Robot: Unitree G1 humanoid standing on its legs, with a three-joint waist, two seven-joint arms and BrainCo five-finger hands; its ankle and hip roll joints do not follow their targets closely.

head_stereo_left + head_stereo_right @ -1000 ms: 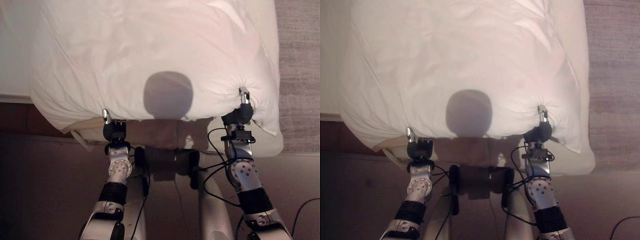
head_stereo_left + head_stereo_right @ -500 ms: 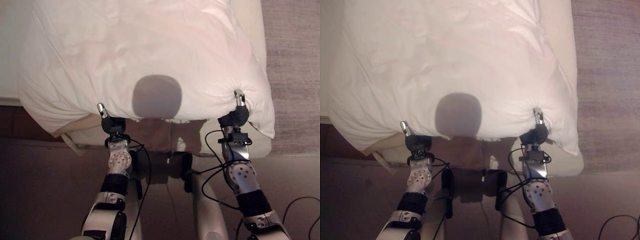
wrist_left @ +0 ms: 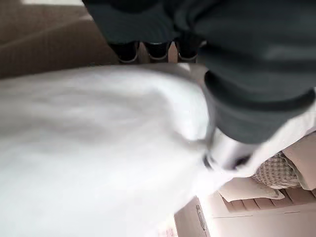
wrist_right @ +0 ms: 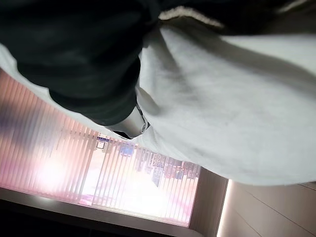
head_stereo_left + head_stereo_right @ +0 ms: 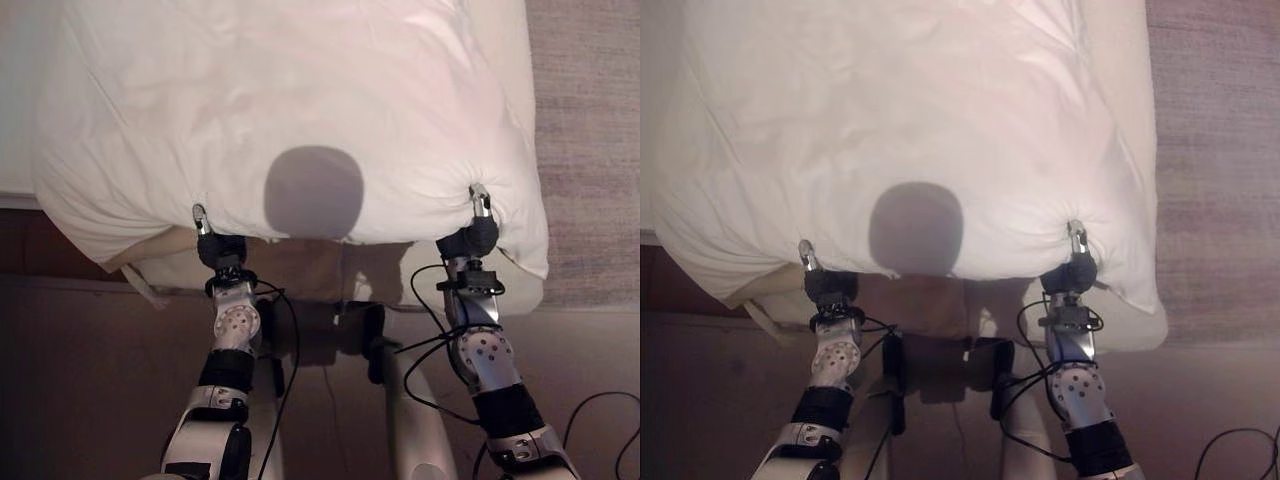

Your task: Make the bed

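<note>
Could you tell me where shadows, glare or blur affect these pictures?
Left eye view: a round shadow falls on the white duvet between the left hand and right hand. Left wrist view: the duvet is blurred. Right wrist view: bright glare comes through the vertical blinds.

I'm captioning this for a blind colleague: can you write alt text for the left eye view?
The robot's right hand pinches, and its left hand is closing on, the near edge of a puffy white duvet spread over the bed. Grey carpet lies on the right.

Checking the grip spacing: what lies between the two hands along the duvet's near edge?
Only the white duvet edge spans left hand to right hand, seen in the eye views.
</note>
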